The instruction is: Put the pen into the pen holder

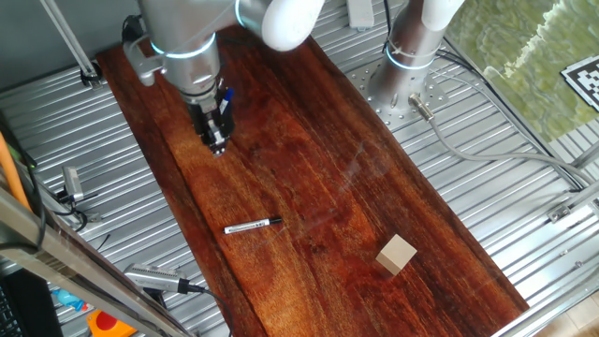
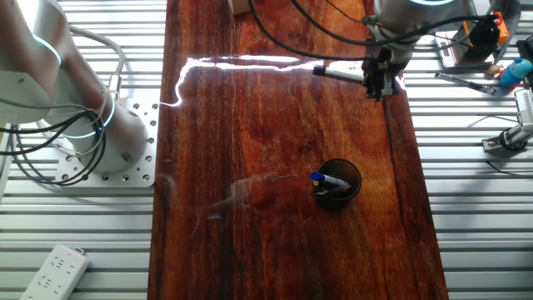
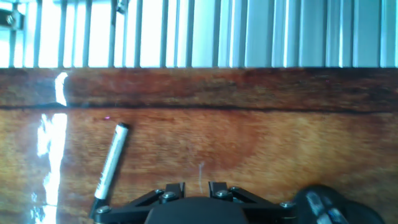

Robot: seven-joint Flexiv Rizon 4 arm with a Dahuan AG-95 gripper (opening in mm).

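The end effector (image 1: 217, 142) hovers above the wooden desk (image 1: 309, 168) holding nothing, its fingers close together with a narrow gap. The pen (image 1: 253, 226) lies flat on the desk, well apart from the black pen holder (image 2: 337, 184), which holds a blue-capped pen (image 2: 330, 180); a tan cube (image 1: 397, 255) sits nearby
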